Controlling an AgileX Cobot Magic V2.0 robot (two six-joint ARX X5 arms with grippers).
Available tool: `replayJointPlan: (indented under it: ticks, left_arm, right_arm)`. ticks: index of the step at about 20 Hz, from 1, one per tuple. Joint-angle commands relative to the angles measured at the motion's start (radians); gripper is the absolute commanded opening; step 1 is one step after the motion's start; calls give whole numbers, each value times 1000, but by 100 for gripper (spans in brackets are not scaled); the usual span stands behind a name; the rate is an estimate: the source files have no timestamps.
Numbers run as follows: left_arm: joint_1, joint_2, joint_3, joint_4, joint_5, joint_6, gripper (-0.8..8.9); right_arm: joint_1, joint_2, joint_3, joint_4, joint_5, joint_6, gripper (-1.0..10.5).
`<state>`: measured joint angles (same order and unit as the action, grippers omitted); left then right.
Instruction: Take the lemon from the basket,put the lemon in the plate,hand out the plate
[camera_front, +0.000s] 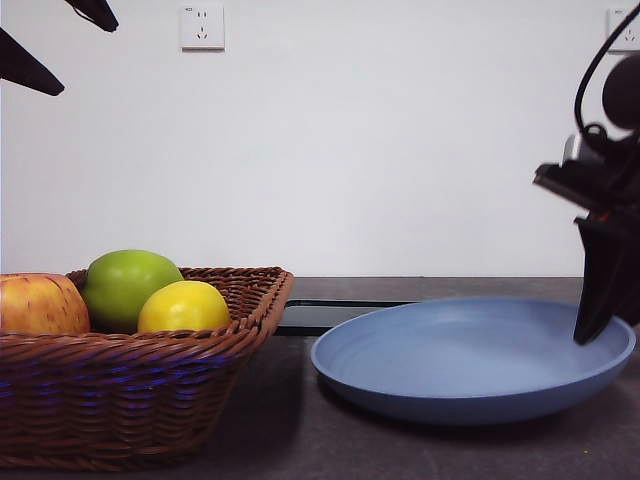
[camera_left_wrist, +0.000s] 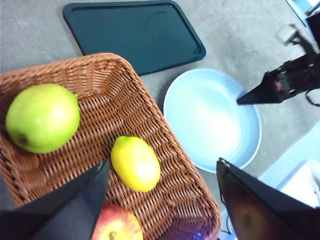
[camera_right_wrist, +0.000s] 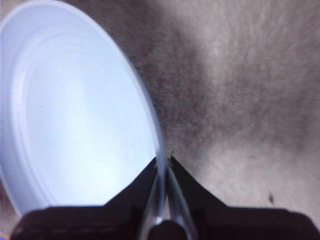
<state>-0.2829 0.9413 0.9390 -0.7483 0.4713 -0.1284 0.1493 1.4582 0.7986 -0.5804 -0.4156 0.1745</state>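
The small bright yellow lemon (camera_left_wrist: 135, 163) lies inside the brown woven wicker basket (camera_left_wrist: 120, 95), near the wall that faces the plate, with a green apple (camera_left_wrist: 42, 118) and a red-yellow apple (camera_left_wrist: 116, 225) in the basket beside it. The wide, shallow light blue plate (camera_front: 470, 350) sits on the grey desk (camera_front: 300, 430) just beside the basket and holds nothing. A flat black rectangular tray (camera_left_wrist: 135, 35) lies on the desk behind the basket and the plate. The right gripper (camera_right_wrist: 163, 161) is at the plate's rim on the side away from the basket, its jaws clamped on the rim. The left gripper (camera_left_wrist: 162, 175) hangs above the basket, pointing toward the lemon, its jaws wide apart and holding nothing.
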Motion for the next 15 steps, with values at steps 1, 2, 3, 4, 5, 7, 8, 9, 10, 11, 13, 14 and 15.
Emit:
replayJointPlan:
  ticks: [1, 2, 3, 4, 5, 7, 8, 9, 10, 11, 13, 14, 15]
  left_arm:
    - [-22, 10, 18, -27, -28, -44, 416]
    - [-30, 15, 18, -43, -27, -44, 416]
    - [-41, 25, 18, -54, -27, -45, 416]
    - [-55, 40, 18, -57, -26, -53, 416]
    - [-75, 58, 18, -57, -24, -55, 416]
    - [-120, 103, 18, -42, -29, -97, 416]
    - [-137, 129, 18, -26, -36, -138, 416]
    - [-157, 164, 18, -6, -60, -165, 416]
    - [-173, 198, 18, 10, -88, -168, 416]
    - [-189, 234, 18, 23, -111, -181, 416]
    - [-212, 305, 20, 35, -140, -192, 416]
    - [-220, 344, 25, 37, -169, -196, 416]
    - [-228, 381, 32, 43, -195, -203, 416]
  right_arm:
    - [1, -51, 11, -21, 2, 12, 3]
    - [1, -82, 11, -34, 2, 11, 4]
    - [1, -113, 11, -43, 2, 12, 3]
    - [1, -144, 11, -52, 2, 11, 3]
    - [2, -171, 11, -58, 2, 12, 3]
    - [1, -224, 11, -74, 2, 12, 3]
    - [1, -244, 11, -82, 2, 12, 3]
    - [1, -265, 11, -89, 2, 12, 3]
    - [1, -283, 11, -101, 2, 11, 3]
    - [1, -297, 11, -110, 2, 11, 3]
    - [1, -321, 11, -121, 2, 11, 3]
    - [1, -330, 11, -122, 2, 11, 3]
    - [1, -335, 11, -121, 2, 11, 3]
